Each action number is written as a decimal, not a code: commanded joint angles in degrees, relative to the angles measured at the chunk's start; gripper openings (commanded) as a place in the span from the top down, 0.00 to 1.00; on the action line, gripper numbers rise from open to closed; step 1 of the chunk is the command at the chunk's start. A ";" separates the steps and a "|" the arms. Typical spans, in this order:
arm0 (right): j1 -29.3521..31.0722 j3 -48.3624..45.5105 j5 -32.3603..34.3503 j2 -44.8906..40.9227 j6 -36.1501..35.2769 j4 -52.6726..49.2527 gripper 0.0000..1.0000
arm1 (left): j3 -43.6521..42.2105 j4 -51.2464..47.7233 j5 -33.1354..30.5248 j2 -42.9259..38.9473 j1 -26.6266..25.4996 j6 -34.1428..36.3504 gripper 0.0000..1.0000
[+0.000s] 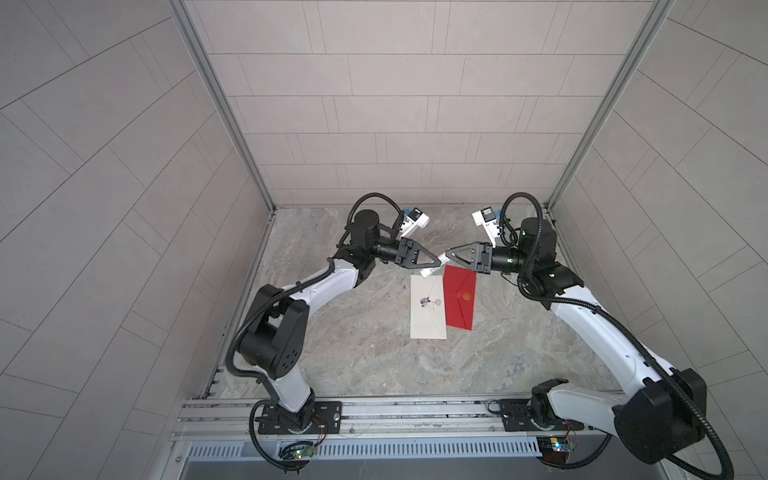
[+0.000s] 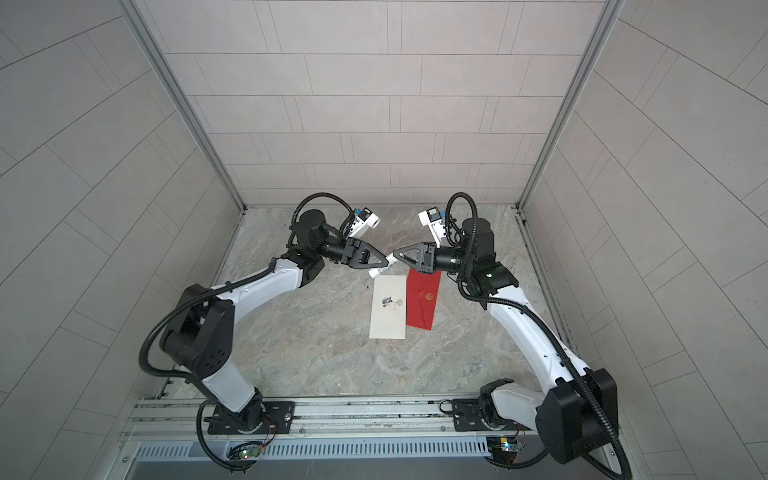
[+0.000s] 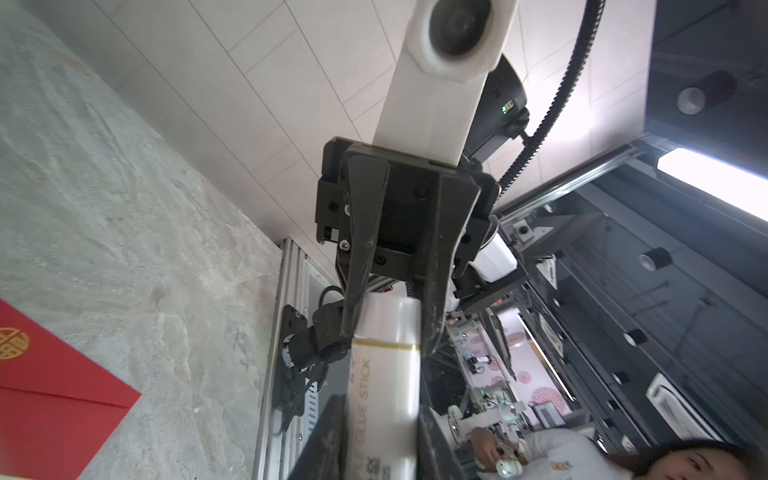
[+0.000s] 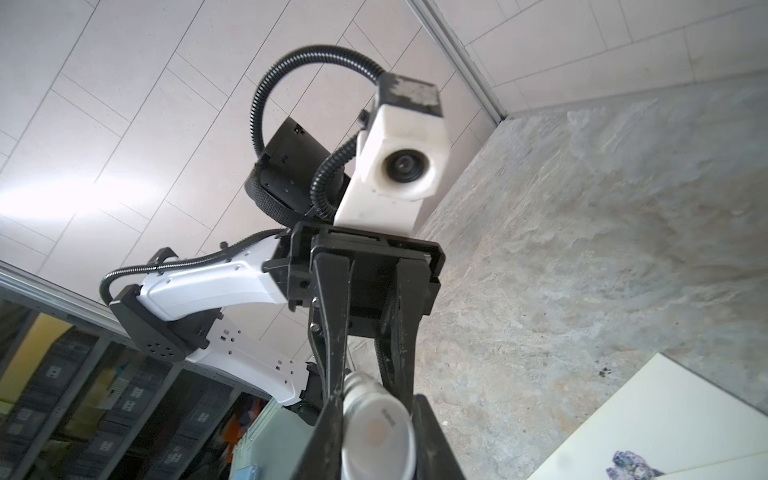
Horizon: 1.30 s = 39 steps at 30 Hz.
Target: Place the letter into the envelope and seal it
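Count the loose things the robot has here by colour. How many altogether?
Red: 1, the red envelope
Cream: 1, the cream paper
White: 1, the glue stick
Total: 3

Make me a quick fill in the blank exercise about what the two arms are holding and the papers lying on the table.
1. The left end effector and the right end effector both grip one ____ between them.
2. The envelope lying beside the white paper is ____ in colour.
3. The round emblem printed on that envelope is ____.
Missing words: glue stick; red; gold.
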 commanded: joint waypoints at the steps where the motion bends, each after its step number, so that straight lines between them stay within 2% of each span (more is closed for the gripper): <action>1: 3.05 -1.87 -7.10 0.40 -8.51 -12.21 1.00 | 3.56 28.60 -2.83 -0.04 1.89 -21.56 1.00; 4: 3.08 0.60 -6.08 0.72 -11.57 -16.99 0.98 | 4.41 28.72 -2.68 0.91 1.93 -22.01 1.00; 6: 2.97 2.67 -3.31 0.77 -12.29 -19.72 0.75 | 4.80 28.74 -2.46 1.32 1.94 -22.06 1.00; 8: 2.73 3.91 -0.89 0.52 -10.48 -19.52 0.59 | 5.10 28.68 -2.66 1.50 2.04 -21.82 1.00; 10: 2.32 5.23 1.49 0.34 -8.41 -18.63 0.52 | 5.33 28.67 -3.02 1.72 2.13 -21.66 1.00; 14: 1.82 7.52 6.09 0.75 -5.48 -17.69 0.54 | 5.55 28.68 -3.20 2.71 2.62 -21.62 1.00; 19: 2.15 7.72 12.15 4.46 -6.17 -21.87 0.54 | 4.88 28.61 -4.35 3.73 4.20 -20.77 1.00; 23: 4.55 6.14 18.98 7.33 -10.12 -27.65 0.52 | 3.50 28.51 -6.54 5.18 8.16 -19.56 1.00; 26: 9.00 5.58 23.14 9.51 -15.31 -32.97 0.51 | 1.80 25.78 -8.79 6.27 12.28 -15.77 1.00; 28: 13.34 5.65 26.62 11.25 -18.65 -36.89 0.51 | 0.14 18.43 -11.76 6.23 15.36 -8.52 1.00; 29: 16.28 5.75 28.97 12.10 -20.24 -38.72 0.50 | -0.32 7.76 -14.41 5.53 16.59 -0.76 1.00; 30: 18.96 5.84 31.09 12.80 -21.50 -39.99 0.50 | -0.07 -7.20 -17.34 4.42 17.71 11.91 1.00; 32: 24.48 5.79 35.25 14.31 -23.44 -42.34 0.49 | 5.65 -49.98 -34.73 1.33 18.69 44.66 1.00; 33: 26.35 5.61 36.91 14.87 -23.79 -42.95 0.49 | 8.18 -59.55 -42.93 1.26 17.78 52.52 1.00; 34: 28.62 5.56 38.72 15.77 -24.21 -43.82 0.46 | 10.28 -66.70 -50.80 1.76 17.07 55.87 1.00; 35: 30.50 5.66 40.25 16.73 -24.67 -44.74 0.39 | 11.74 -70.68 -55.11 2.20 16.90 56.21 1.00; 37: 33.46 6.21 43.80 18.91 -25.23 -46.52 0.33 | 11.49 -73.66 -64.49 1.56 16.38 53.60 1.00; 38: 34.84 6.34 44.80 20.23 -25.60 -47.12 0.13 | 9.35 -72.47 -65.73 0.02 15.94 53.15 1.00; 39: 35.84 6.48 45.63 21.12 -25.63 -47.56 0.00 | 6.63 -70.75 -66.69 -2.12 15.11 53.48 1.00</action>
